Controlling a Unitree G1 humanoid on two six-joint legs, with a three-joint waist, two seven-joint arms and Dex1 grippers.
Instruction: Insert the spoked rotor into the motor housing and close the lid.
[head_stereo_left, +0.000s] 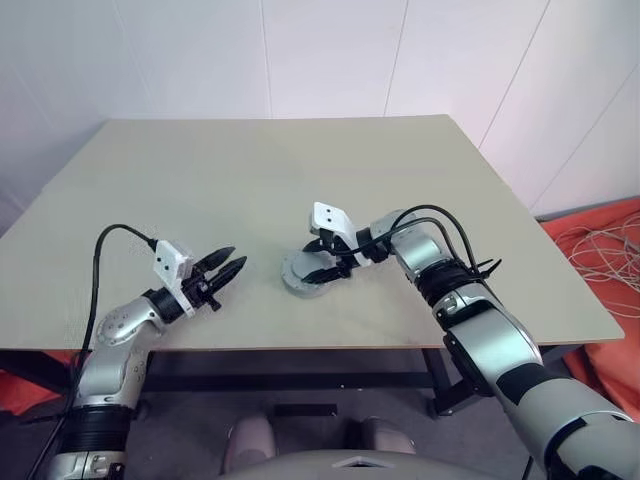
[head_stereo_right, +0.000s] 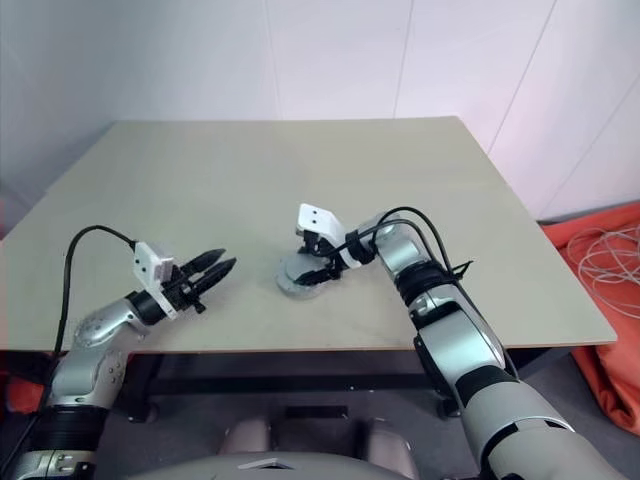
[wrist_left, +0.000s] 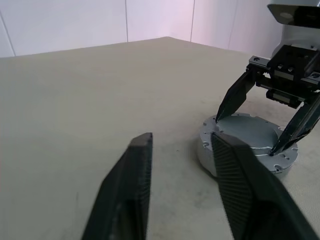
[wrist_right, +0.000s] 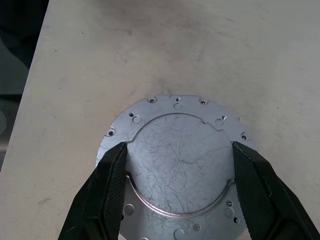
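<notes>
The motor housing (head_stereo_left: 305, 277) sat on the beige worktop (head_stereo_left: 300, 180), near the front edge and roughly at its middle. It appeared as a round silver metal body, closed on top by a plain scratched metal face with a raised central disc and a flange ringed with small holes. No windings or spokes were visible; whether that top face was the lid, I could not tell.

The right gripper (wrist_right: 177, 155) reached in from the right, angled down over the housing. Its two black fingers (wrist_right: 107, 175) stood wide apart, one on each side of the raised central disc, tips down on the flange right at the disc's edge. In the right wrist view the fingers seemed to touch the disc's rim; whether they actually pressed it, I could not tell. In the left wrist view the same fingers (wrist_left: 232, 97) straddled the top of the housing.

The left gripper (head_stereo_left: 228, 266) hovered over the worktop to the left of the housing, pointing toward it and clear of it. Its fingers (wrist_left: 132, 175) were a little apart, nothing between them.

A white camera block sat on each wrist. Black cable (head_stereo_left: 100, 280) looped from the left arm.
</notes>
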